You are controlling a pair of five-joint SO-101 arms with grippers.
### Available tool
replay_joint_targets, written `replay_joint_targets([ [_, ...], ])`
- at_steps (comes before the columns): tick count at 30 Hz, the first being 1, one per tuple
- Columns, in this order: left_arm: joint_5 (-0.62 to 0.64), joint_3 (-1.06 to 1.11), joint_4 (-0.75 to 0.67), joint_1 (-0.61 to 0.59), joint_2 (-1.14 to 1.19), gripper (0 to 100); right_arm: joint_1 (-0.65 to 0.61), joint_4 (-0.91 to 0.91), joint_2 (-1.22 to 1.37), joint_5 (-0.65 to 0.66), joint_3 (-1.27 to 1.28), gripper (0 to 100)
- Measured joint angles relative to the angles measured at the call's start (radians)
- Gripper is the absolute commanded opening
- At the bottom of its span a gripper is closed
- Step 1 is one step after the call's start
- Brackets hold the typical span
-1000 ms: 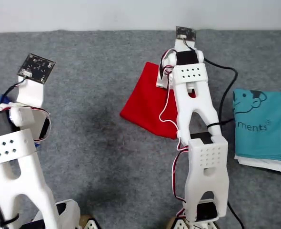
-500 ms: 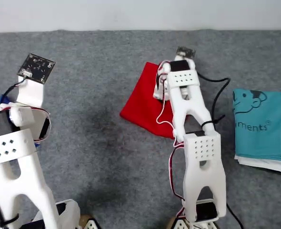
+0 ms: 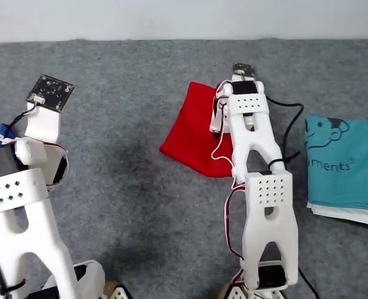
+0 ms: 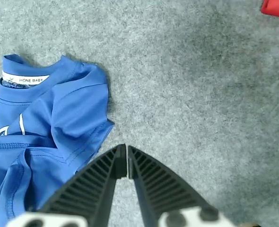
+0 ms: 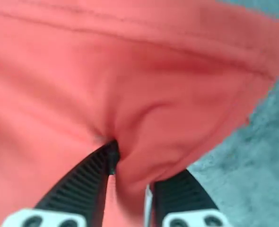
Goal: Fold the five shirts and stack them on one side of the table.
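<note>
Several shirts: right claw (image 5: 130, 172) grips red shirt (image 5: 130, 71); left wrist shows blue shirt (image 4: 45, 132).

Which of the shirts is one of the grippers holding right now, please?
The red shirt, pinched in the right gripper; the blue shirt and teal shirt lie free.

A grey, felt-like table covering (image 3: 134, 187) spreads beneath a plain pale wall (image 3: 171, 18) at the far edge.

Bunched fold of red shirt (image 5: 130, 71) deep inside the right gripper (image 5: 134, 172), grey table (image 5: 253, 189) just beside.
</note>
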Motion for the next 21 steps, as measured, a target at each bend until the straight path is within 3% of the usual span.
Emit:
replay_joint_targets([
  [4, 0.000, 0.000, 0.000, 0.000, 0.000, 2, 0.029, 0.091, -0.051, 0.107, 0.015, 1.0],
  [9, 0.000, 0.000, 0.000, 0.000, 0.000, 2, 0.098, 0.222, -0.189, 0.361, 0.017, 0.9],
  [21, 0.000, 0.000, 0.000, 0.000, 0.000, 2, 0.295, 0.226, -0.634, 0.661, 0.144, 0.9],
])
